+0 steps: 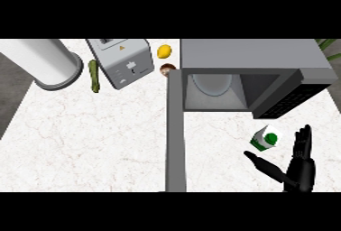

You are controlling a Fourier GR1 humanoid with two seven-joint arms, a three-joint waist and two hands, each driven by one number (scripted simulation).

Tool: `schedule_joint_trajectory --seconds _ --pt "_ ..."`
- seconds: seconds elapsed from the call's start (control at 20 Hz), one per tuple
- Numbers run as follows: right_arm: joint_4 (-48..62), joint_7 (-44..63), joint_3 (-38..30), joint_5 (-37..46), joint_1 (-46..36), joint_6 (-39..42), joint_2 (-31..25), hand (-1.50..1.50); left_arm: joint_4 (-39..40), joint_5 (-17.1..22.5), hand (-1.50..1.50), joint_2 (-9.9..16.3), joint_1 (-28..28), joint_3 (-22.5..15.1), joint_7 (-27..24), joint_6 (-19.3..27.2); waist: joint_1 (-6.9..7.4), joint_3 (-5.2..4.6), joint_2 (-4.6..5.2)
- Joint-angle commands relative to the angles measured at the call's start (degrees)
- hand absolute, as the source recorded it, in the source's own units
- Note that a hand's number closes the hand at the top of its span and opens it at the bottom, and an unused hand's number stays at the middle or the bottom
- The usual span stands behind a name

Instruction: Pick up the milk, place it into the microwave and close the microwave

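The milk (264, 138), a small white and green carton with a round green cap on its top (no lettering could be read), stood on the tabletop (93, 140) near the open microwave (256, 74), just in front of its right part. The right hand (298, 168) was spread open beside the carton, fingers straight and thumb apart, holding nothing. The microwave door (175, 131) swung toward the near edge. Left of the microwave stood a toaster (122, 62) bearing a small yellow warning triangle.
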Motion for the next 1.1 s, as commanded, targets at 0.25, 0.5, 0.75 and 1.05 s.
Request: schedule_joint_trajectory --seconds 0.25,0.5,0.75,1.05 --pt "18.30 -12.03 -5.22 -2.34 -7.90 0.81 -0.76 -1.50 -2.50 3.65 -1.50 -0.71 1.33 2.94 3.15 -1.93 0.16 0.00 0.00" --pt "31.79 -17.67 -9.20 -3.76 -15.45 1.94 -4.10 -1.50 -2.31 -2.07 -1.50 -3.84 -0.90 -0.37 2.68 -1.32 0.17 0.01 0.07" --pt "42.11 -24.82 -10.87 -4.51 -18.43 3.80 -4.96 -1.50 4.17 2.37 -1.50 0.46 -2.24 5.40 0.73 -5.28 0.26 0.02 0.11" --pt "50.06 -31.54 -10.98 -3.63 -23.40 9.05 -7.39 1.50 0.03 2.42 -1.50 -1.48 -1.51 3.87 3.23 -3.56 0.57 0.08 0.23"
